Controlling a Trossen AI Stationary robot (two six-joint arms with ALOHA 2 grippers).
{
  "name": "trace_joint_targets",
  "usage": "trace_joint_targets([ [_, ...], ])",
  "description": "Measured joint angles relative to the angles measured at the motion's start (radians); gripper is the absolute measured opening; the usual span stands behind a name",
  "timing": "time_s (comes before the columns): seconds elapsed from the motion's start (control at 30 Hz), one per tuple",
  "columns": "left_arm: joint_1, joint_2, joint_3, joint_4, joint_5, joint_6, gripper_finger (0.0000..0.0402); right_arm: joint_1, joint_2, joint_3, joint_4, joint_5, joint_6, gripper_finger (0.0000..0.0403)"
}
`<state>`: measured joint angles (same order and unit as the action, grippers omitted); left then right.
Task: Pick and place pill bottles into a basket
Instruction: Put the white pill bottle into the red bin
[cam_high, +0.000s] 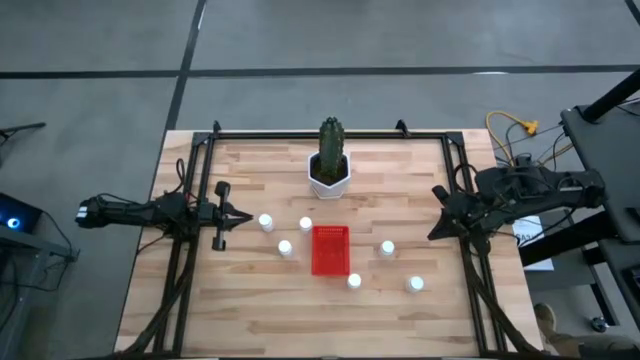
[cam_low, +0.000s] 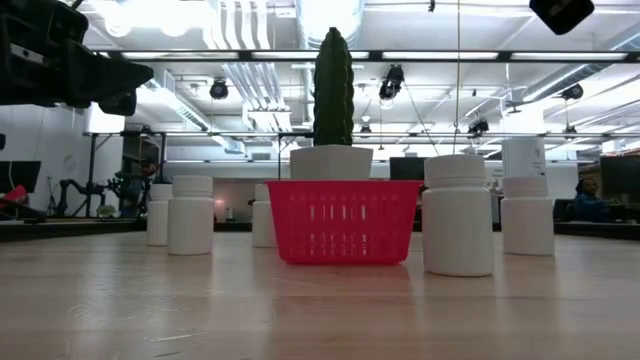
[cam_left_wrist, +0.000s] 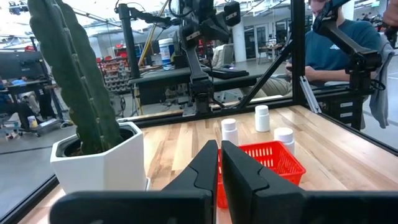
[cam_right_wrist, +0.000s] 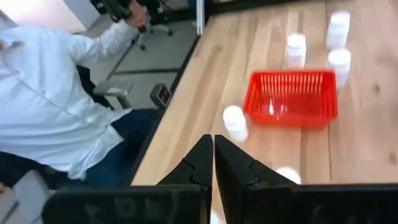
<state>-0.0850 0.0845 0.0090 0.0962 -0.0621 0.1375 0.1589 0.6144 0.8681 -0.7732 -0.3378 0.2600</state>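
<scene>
Six pill bottles (cam_high: 266, 222) ring the basket (cam_high: 331, 249) (its interior unclear).

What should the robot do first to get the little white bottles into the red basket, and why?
Probably open the left gripper and reach toward the nearest pill bottle. All six bottles stand on the table around the red basket, which looks empty. Both grippers are shut and hold nothing; the right gripper waits at the table's right edge, farther from any bottle.
</scene>
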Motion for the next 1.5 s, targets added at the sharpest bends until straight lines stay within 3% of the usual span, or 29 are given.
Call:
trace_joint_targets([
  [0.43,0.0,0.0,0.0,0.0,-0.002,0.0,0.0003,0.002,0.193,0.287,-0.26,-0.002,-0.05,0.0009],
  [0.8,0.0,0.0,0.0,0.0,-0.003,0.0,0.0003,0.018,0.342,0.396,-0.384,-0.029,-0.033,0.0009],
  [1.03,0.0,0.0,0.0,0.0,-0.003,0.0,0.0003,0.141,0.409,0.466,-0.403,-0.015,-0.052,0.0009],
  [1.23,0.0,0.0,0.0,-0.001,-0.003,0.0,0.0003,0.293,0.449,0.526,-0.427,0.131,-0.03,0.0009],
  [1.5,0.0,0.0,0.0,-0.001,-0.004,0.0,0.0003,0.43,0.505,0.568,-0.455,0.248,-0.024,0.0009],
])
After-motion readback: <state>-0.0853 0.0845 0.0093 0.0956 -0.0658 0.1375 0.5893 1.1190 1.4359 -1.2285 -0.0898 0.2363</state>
